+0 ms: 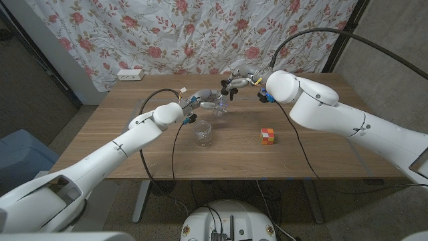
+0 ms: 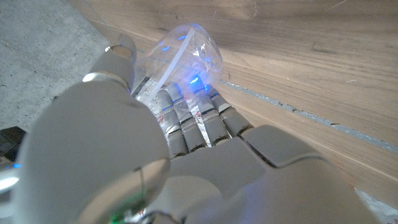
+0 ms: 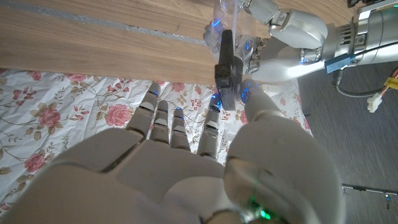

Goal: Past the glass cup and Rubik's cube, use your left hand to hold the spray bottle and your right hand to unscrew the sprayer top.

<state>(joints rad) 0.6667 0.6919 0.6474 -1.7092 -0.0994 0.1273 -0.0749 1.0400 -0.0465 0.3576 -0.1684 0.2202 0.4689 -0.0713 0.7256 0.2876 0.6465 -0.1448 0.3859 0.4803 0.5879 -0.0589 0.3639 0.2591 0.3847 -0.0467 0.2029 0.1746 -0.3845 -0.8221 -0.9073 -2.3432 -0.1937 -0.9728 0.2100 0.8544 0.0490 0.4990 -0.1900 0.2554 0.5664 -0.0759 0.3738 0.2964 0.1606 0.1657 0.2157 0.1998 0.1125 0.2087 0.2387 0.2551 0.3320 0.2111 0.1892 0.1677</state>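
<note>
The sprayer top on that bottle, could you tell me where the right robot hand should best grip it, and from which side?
Probably by the dark sprayer top itself, coming from the right side. The clear spray bottle stands upright with the left robot hand wrapped around its body, so only the top is free. The right robot hand is already at it, fingertips beside the head.

No legible text, label, brand, number or sign is seen anywhere in the pictures. The spray bottle point(image 1: 220, 106) is clear and unmarked, the Rubik's cube point(image 1: 267, 136) carries only coloured squares, and the curtain point(image 1: 200, 33) is printed with roses, no lettering.
</note>
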